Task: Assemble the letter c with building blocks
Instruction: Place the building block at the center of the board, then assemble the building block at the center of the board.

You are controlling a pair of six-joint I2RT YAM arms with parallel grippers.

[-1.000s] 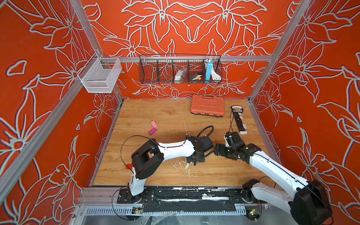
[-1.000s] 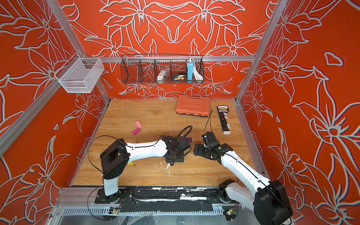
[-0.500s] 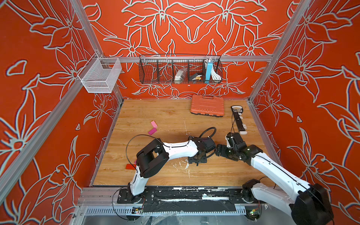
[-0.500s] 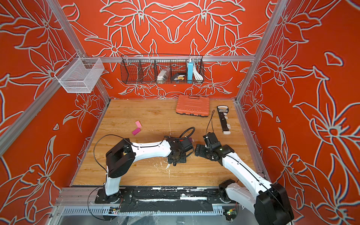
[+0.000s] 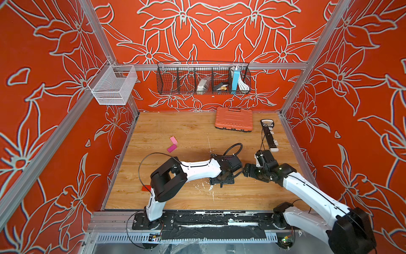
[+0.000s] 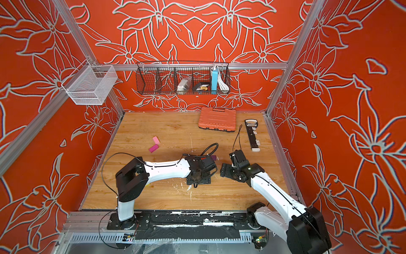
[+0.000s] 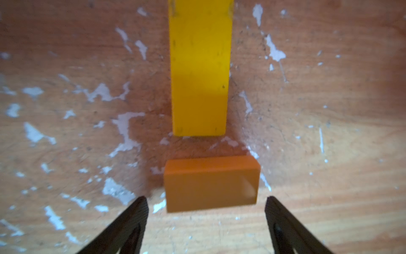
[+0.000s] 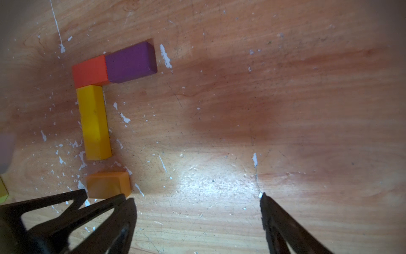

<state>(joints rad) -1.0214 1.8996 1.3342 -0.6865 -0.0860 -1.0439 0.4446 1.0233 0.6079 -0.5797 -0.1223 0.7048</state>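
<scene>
The orange block (image 7: 211, 184) is lying flat on the wooden table (image 8: 263, 88), just short of the yellow bar (image 7: 198, 72), with a narrow gap showing between them. Only the right wrist view is showing the whole run: a purple block (image 8: 131, 62) butting a red block (image 8: 90, 71), which is meeting the bar at a corner. In both top views the left arm (image 5: 197, 170) is covering this group; only a sliver of the purple block (image 6: 213, 157) is showing in a top view. The left gripper (image 7: 205, 199) is standing wide, its fingertips (image 7: 140, 209) flanking the orange block without touching. The right gripper (image 8: 197, 197) is gaping wide over bare table beside the group, holding nothing. A pink block (image 5: 173, 140) and a magenta block (image 5: 172, 148) are lying well apart from it, toward the left wall. The black wire basket (image 5: 173, 83) on the back wall is holding a blue box (image 5: 235, 80), a white cable (image 5: 241, 84) and a bagged item (image 5: 202, 84)
</scene>
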